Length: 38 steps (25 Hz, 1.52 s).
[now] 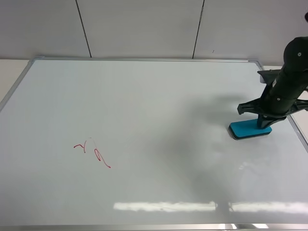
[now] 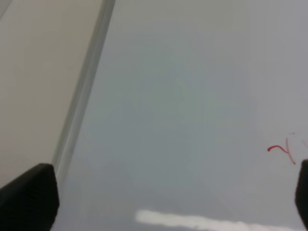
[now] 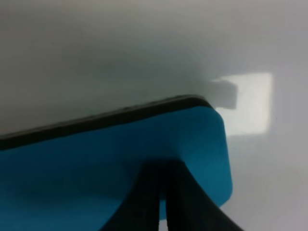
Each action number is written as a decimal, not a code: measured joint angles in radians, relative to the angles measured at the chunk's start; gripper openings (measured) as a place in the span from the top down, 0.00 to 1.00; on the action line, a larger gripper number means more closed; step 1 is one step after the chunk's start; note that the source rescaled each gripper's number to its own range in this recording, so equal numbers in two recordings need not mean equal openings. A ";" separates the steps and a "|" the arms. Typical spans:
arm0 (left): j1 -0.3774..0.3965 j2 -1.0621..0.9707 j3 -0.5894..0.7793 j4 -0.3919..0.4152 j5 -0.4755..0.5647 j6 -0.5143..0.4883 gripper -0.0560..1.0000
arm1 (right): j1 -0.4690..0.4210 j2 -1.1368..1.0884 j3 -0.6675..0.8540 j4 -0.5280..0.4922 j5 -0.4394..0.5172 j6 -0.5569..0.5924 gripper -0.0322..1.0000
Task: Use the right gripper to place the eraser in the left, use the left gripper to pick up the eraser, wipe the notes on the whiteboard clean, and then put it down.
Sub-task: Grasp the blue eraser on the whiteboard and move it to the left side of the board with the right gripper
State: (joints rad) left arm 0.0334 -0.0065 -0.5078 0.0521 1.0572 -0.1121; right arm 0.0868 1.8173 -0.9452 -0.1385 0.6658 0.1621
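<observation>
Glossy whiteboard [image 1: 144,106] fills the view; red notes [image 1: 94,153] remain unwiped; eraser [image 1: 243,129] lies near its right edge beneath the right gripper [image 1: 263,123], grasp impossible to tell; left gripper [image 2: 166,192] gapes empty; handover, wiping and set-down look undone.

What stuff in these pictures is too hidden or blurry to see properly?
Left gripper: absent from the high view; the left wrist view shows only two black fingertips, cut by the picture's edges.
Notes: too small to read in the high view; partly cut off at the left wrist view's edge.
Right gripper: it hides part of the eraser in the high view; the right wrist view is blurry, so its hold is unclear.
</observation>
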 joint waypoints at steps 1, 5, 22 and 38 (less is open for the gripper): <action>0.000 0.000 0.000 0.000 0.000 0.000 0.00 | 0.006 0.004 -0.003 -0.004 0.000 0.000 0.96; 0.000 0.000 0.000 0.001 0.000 0.000 0.00 | 0.031 0.018 -0.010 -0.009 -0.010 0.000 0.97; 0.000 0.000 0.000 0.001 0.000 0.000 0.00 | 0.289 0.202 -0.223 0.293 -0.183 0.000 0.97; 0.000 0.000 0.000 0.001 0.000 0.000 0.00 | 0.598 0.553 -0.745 0.636 -0.202 -0.075 0.97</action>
State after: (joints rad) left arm 0.0334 -0.0065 -0.5078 0.0530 1.0572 -0.1121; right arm 0.6843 2.3706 -1.6904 0.4972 0.4641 0.0872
